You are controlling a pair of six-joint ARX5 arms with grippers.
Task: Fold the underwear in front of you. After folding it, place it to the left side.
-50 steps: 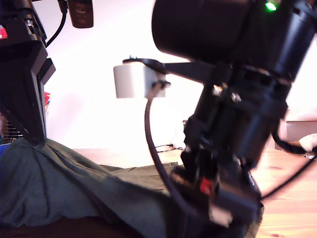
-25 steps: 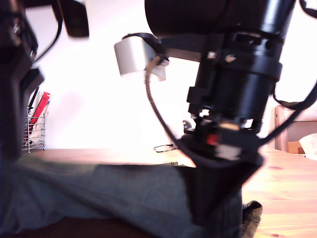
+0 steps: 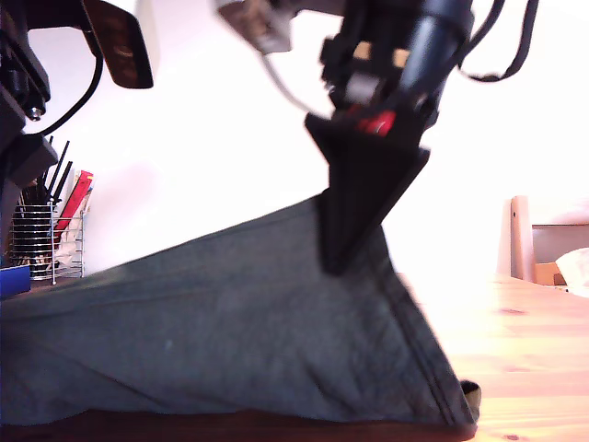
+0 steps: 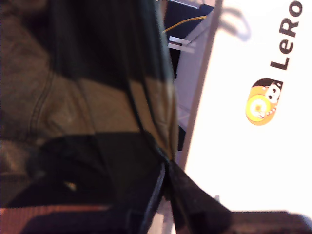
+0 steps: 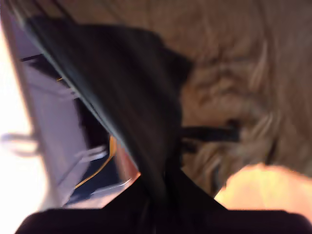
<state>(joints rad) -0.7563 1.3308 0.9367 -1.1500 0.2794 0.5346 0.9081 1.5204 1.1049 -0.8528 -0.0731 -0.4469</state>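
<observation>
The underwear (image 3: 230, 322) fills the lower half of the exterior view. It is a broad sheet of soft, dull green-black knit, pulled into a sloping tent, with a stitched hem running down its edge on the exterior view's right. A second ago it lay low and slack over the table, and the arm above it was hunched right down on it. That arm has now risen, and one corner of the cloth has gone up with it. The rest hangs taut from that corner to the bottom of the view. I take this as the lift that opens a fold: the raised edge is ready to be carried over the rest, and nothing has been placed aside yet.

The pale wooden table (image 3: 525, 368) shows bare grain at the exterior view's right.

The gripper in the exterior view (image 3: 336, 262) is a black, rigid wedge pinched on the raised corner. I cannot say which arm it belongs to. My first gripper (image 4: 165, 168) has its fingers closed on a gathered fold of the dark cloth. My second gripper (image 5: 163, 187) is blurred, but it also looks clamped on a bunched edge.

A wire rack (image 3: 41, 244) holding upright red and dark items stands at the exterior view's left.
</observation>
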